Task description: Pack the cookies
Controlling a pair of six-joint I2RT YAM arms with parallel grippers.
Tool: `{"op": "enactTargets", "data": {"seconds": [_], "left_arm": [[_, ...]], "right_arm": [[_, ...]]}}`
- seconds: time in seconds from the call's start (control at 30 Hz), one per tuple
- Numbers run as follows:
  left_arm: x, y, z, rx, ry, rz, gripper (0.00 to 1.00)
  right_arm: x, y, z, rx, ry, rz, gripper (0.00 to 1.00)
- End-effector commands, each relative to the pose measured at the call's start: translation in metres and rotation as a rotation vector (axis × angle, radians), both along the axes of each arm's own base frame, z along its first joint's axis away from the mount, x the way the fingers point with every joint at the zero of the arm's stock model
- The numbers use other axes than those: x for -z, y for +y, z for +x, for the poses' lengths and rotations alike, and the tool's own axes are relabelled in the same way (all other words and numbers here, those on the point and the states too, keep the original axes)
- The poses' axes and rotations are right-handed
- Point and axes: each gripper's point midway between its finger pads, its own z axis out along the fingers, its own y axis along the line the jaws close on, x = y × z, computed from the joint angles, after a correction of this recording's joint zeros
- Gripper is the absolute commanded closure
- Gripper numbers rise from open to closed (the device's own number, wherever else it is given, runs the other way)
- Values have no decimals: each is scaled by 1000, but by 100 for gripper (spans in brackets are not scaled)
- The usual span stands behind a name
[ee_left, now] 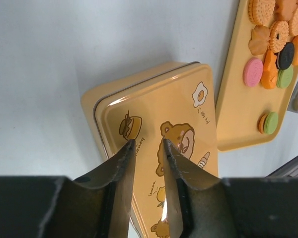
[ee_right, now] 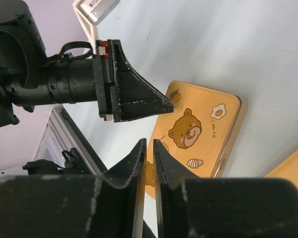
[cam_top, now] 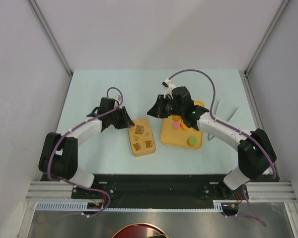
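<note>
Orange lid [ee_left: 179,114] carries drawn bears, a fried egg, a cone and a pot. Some have a tiny handwritten caption, too small to read with any certainty. The lid lies flat mid-table [cam_top: 89,89], just left of the orange tray [ee_left: 233,114]. The cookies [ee_left: 275,37] sit on the tray, mostly toward its far part: ridged brown rounds, a black one, a pink one and a green one. A green and orange pair lies nearer. From above, the right arm [cam_top: 218,130] hides most of them, and the left wrist view cuts off the tray's far end. The left gripper [ee_left: 147,148] hangs over the lid's far left corner, fingers spread a little with nothing between them. The right gripper [ee_right: 149,148] hangs just beyond the lid's far end, fingers pressed almost together and empty
</note>
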Motion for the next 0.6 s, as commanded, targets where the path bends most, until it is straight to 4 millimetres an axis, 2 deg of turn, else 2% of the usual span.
{"op": "enactTargets", "data": {"seconds": [0.0, 0.03, 0.07, 0.13, 0.23, 0.3, 0.37, 0.4, 0.47, 0.57], "left_arm": [[-52, 1, 11, 14, -148, 1, 60], [-77, 2, 11, 8, -209, -9, 58], [-90, 3, 12, 4, -244, -13, 55], [-127, 8, 11, -15, -326, -12, 47], [-154, 18, 3, -47, -389, 1, 40], [-152, 28, 0, -81, -397, 46, 39], [-141, 42, -8, -120, -362, 106, 38], [-135, 46, -12, -125, -344, 128, 39], [-121, 53, -23, -129, -322, 156, 39], [-116, 59, -34, -134, -340, 166, 41]], "right_arm": [[-18, -14, -7, 32, -48, -14, 83], [-21, -17, -6, 44, -58, -16, 79], [-32, -19, -9, 49, -82, -4, 76], [-39, -26, -9, 72, -105, -17, 68], [-51, -40, -13, 114, -156, -41, 56], [-54, -55, -17, 158, -192, -66, 48], [-50, -63, -23, 180, -199, -88, 45], [-50, -74, -26, 206, -220, -99, 42], [-45, -82, -33, 225, -231, -113, 40], [-38, -102, -42, 281, -262, -145, 37]]}}
